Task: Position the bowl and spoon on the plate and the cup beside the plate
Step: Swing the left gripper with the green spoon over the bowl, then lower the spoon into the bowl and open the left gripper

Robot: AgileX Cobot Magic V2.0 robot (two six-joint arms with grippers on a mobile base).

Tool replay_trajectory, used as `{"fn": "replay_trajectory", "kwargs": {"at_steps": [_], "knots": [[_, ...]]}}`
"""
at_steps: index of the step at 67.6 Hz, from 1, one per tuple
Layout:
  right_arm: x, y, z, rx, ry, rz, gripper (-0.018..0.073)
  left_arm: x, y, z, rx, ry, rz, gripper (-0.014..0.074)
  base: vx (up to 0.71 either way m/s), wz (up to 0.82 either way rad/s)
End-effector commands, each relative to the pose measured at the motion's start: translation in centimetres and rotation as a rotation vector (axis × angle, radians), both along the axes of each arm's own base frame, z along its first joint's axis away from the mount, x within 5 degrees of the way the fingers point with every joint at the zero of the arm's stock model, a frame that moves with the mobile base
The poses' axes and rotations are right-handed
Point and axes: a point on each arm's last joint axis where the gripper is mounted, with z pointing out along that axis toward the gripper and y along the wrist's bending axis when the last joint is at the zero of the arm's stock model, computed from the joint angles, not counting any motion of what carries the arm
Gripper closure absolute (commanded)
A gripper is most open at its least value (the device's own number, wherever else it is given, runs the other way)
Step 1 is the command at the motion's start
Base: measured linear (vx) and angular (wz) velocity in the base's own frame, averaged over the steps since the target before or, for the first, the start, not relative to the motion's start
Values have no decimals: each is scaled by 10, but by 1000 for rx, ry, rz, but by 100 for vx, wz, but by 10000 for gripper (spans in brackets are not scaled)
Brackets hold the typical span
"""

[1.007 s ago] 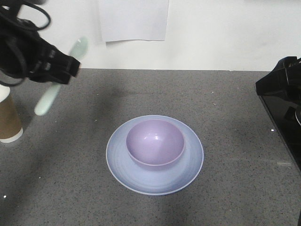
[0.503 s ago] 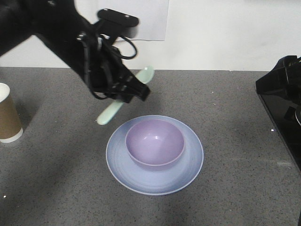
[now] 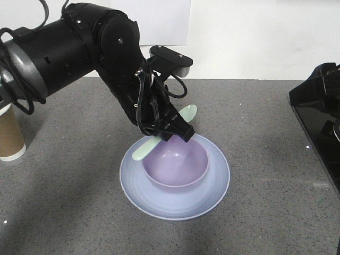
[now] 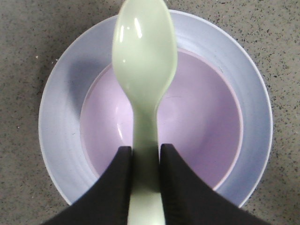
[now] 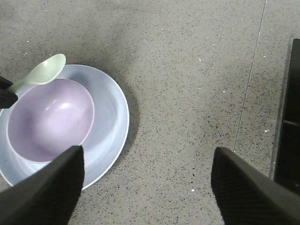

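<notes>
Short of the round pale-blue plate (image 4: pixel 56 117) half a second ago, the left gripper (image 4: pixel 144 157) now hangs over the small lavender plastic bowl (image 4: pixel 197 122) (centred on that plate), clamping the mint-green plastic spoon (image 4: pixel 143 61) by its handle, head past the bowl's rim, so releasing here could tip it off.

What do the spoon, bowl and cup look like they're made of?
The spoon is likely plastic: glossy pale green, with bright highlights on its head. The bowl is probably plastic too: smooth lavender with a soft sheen inside. The cup looks like paper: matte brown wall, white base band.
</notes>
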Motion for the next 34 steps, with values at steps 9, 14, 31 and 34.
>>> {"fn": "replay_trajectory", "kwargs": {"at_steps": [9, 14, 31, 34], "knots": [[-2, -1, 14, 18, -96, -13, 10, -10, 4, 25, -50, -51, -14, 605, 0, 0], [-2, -2, 14, 17, -96, -14, 10, -11, 5, 16, -28, -28, -22, 605, 0, 0], [-1, -2, 14, 17, -98, -14, 10, -14, 5, -6, 5, 42, -32, 604, 0, 0], [-1, -2, 14, 18, -98, -14, 10, -15, 5, -5, -1, 45, -41, 604, 0, 0]]}}
